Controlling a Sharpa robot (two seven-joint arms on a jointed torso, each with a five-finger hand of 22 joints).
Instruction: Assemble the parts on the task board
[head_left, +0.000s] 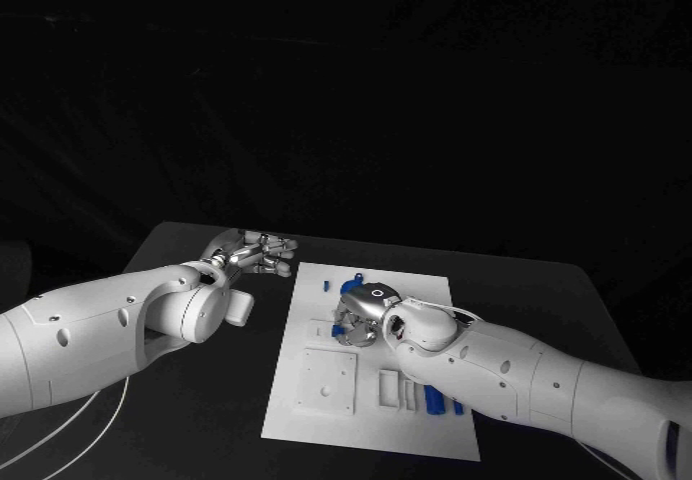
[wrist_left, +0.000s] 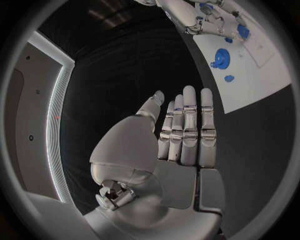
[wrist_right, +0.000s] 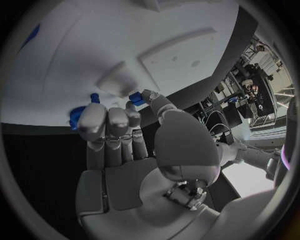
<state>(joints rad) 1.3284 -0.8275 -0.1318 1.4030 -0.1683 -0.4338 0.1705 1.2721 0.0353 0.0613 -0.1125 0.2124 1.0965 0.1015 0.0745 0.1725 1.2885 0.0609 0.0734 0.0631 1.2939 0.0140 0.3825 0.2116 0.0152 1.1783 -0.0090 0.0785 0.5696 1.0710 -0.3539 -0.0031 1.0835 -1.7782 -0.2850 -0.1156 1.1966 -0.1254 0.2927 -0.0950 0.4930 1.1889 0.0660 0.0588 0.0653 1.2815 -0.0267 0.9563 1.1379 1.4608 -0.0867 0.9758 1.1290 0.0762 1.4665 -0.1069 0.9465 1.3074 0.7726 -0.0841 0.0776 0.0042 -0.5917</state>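
1. The task board (head_left: 325, 420) is a white rectangular plate lying flat in the middle of the black table (head_left: 188, 250).
2. A raised white square block (head_left: 326, 381) sits near the board's near left corner, with narrow white slots (head_left: 389, 388) just beside it.
3. Small blue parts (head_left: 437, 402) lie in a row near the board's near edge, partly hidden by the right arm; another thin blue part (head_left: 356, 273) lies near the far edge.
4. The right robot hand (head_left: 361, 312) is over the board's middle, its fingers (wrist_right: 106, 122) curled down onto a blue part (wrist_right: 77, 116) beside a small white raised piece (wrist_right: 119, 82); whether it actually grips the part I cannot tell.
5. The left robot hand (head_left: 254, 251) hangs off the board's far left corner over the table, its fingers (wrist_left: 187, 125) straight and close together, holding nothing.
6. The left wrist view shows a round blue part (wrist_left: 220, 58) and a smaller blue piece (wrist_left: 229, 78) lying on the board.
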